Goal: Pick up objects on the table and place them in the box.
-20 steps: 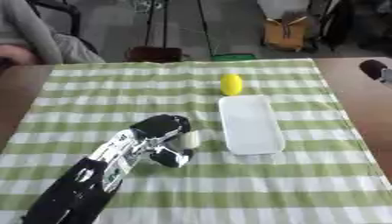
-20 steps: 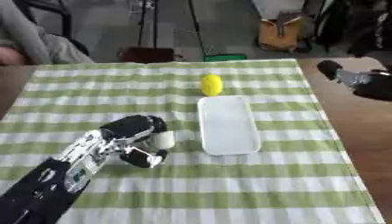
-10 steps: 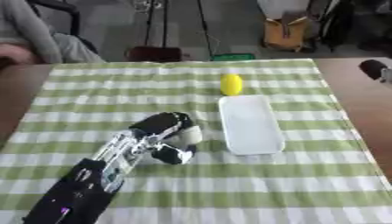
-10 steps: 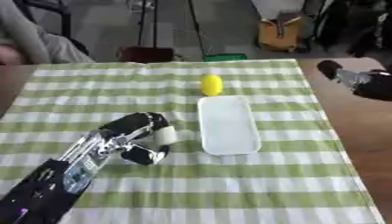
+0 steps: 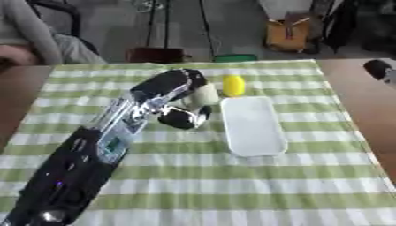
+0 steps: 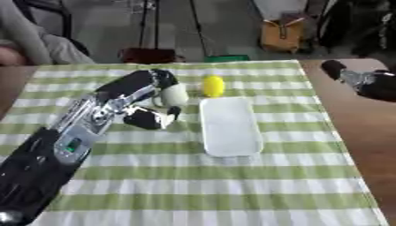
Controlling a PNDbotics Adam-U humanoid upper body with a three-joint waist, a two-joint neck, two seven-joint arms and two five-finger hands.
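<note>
The box (image 5: 251, 126), a shallow white tray with rounded corners, lies lengthwise on the green-and-white striped cloth (image 5: 232, 185) that covers the table (image 5: 363, 110), slightly right of the middle. The cloth is the largest thing in view, and bare brown table shows on both sides of it. The robot's left arm (image 5: 93, 154), black with silver parts, runs from the lower left corner diagonally up toward the middle. Its left hand (image 5: 182, 99) hangs over the cloth just left of the box's far end, with the fingers (image 5: 184, 118) curled round a pale, cream-coloured object (image 5: 205, 94), of which only a rounded part shows between hand and box; it is held clear of the cloth. A yellow lemon-shaped object (image 5: 234, 85) lies on the cloth just beyond the box's far left corner, close beside the held object. The right hand (image 6: 363, 81) shows at the right edge over the bare table, well apart from the box; its dark fingers point inward, and whether they are apart or together cannot be told
</note>
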